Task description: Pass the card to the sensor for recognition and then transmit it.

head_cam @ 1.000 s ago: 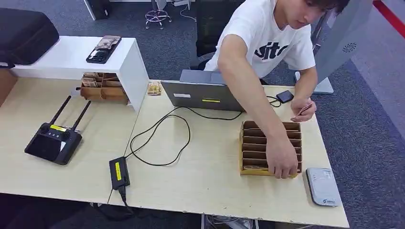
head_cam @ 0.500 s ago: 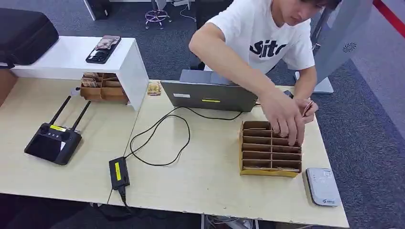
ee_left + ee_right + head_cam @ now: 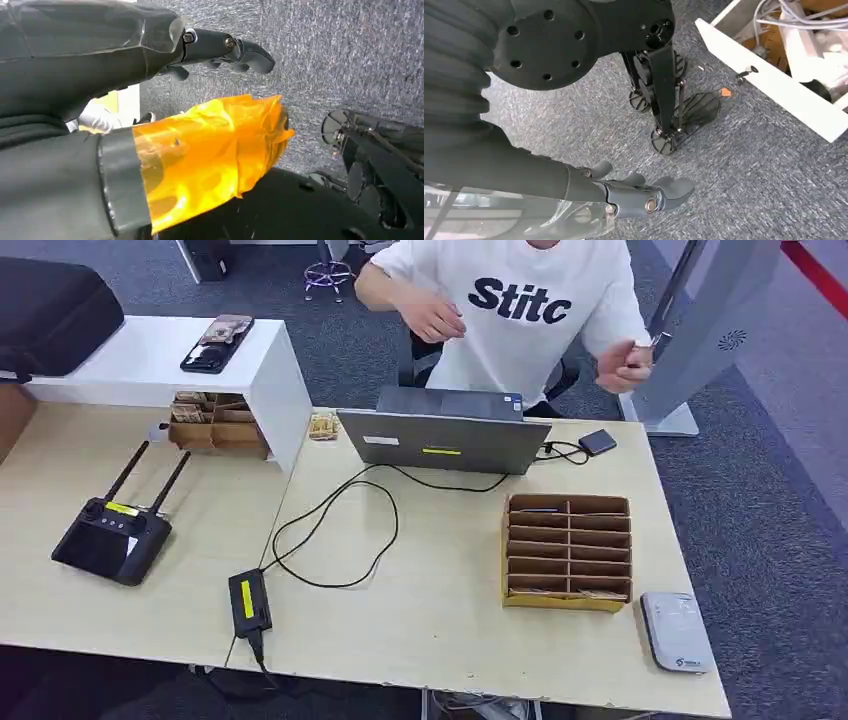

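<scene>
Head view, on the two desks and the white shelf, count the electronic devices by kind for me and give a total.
Laptop: 1
Remote controller with antennas: 1
Phone on the white shelf: 1
Black power adapter: 1
Small black box by the laptop: 1
Grey card reader: 1
Total: 6

Left hand (image 3: 220, 50) and right hand (image 3: 644, 195) hang, holding nothing
</scene>
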`<control>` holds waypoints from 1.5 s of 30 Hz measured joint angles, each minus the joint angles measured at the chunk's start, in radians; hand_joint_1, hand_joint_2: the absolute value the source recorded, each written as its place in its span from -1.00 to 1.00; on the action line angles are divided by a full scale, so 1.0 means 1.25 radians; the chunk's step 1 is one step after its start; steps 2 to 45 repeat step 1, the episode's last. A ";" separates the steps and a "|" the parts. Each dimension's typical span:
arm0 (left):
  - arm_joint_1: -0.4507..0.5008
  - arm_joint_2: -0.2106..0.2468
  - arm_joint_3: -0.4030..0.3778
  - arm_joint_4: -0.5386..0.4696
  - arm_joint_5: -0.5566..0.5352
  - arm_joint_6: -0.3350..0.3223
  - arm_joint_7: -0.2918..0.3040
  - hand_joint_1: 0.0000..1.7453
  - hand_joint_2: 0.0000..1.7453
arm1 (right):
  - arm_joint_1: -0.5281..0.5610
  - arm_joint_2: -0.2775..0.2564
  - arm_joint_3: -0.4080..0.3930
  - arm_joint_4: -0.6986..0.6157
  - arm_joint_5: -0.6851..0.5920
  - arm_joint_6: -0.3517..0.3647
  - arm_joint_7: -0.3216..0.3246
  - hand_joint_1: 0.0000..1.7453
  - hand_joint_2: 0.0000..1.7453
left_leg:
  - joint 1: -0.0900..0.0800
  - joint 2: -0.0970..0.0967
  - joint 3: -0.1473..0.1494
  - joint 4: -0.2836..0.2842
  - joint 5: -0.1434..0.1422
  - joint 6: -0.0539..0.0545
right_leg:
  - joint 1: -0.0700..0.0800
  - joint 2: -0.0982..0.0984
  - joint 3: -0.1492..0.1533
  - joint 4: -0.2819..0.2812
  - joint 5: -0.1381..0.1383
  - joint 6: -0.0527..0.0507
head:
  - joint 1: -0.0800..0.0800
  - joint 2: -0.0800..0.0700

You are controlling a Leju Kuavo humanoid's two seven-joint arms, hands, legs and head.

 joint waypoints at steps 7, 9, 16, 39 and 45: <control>0.000 0.001 0.003 0.000 0.000 0.000 0.000 -1.00 1.00 | 0.000 0.000 0.000 0.000 0.000 0.000 0.000 -1.00 1.00 | 0.000 0.000 0.000 0.000 0.000 0.000 | 0.000 0.000 0.000 0.000 0.000 0.000 | 0.000 0.000; 0.000 0.001 0.003 0.000 0.000 0.000 0.000 -1.00 1.00 | 0.000 0.000 0.000 0.000 0.000 0.000 0.000 -1.00 1.00 | 0.000 0.000 0.000 0.000 0.000 0.000 | 0.000 0.000 0.000 0.000 0.000 0.000 | 0.000 0.000; 0.000 0.001 0.003 0.000 0.000 0.000 0.000 -1.00 1.00 | 0.000 0.000 0.000 0.000 0.000 0.000 0.000 -1.00 1.00 | 0.000 0.000 0.000 0.000 0.000 0.000 | 0.000 0.000 0.000 0.000 0.000 0.000 | 0.000 0.000; 0.000 0.001 0.003 0.000 0.000 0.000 0.000 -1.00 1.00 | 0.000 0.000 0.000 0.000 0.000 0.000 0.000 -1.00 1.00 | 0.000 0.000 0.000 0.000 0.000 0.000 | 0.000 0.000 0.000 0.000 0.000 0.000 | 0.000 0.000; 0.000 0.001 0.003 0.000 0.000 0.000 0.000 -1.00 1.00 | 0.000 0.000 0.000 0.000 0.000 0.000 0.000 -1.00 1.00 | 0.000 0.000 0.000 0.000 0.000 0.000 | 0.000 0.000 0.000 0.000 0.000 0.000 | 0.000 0.000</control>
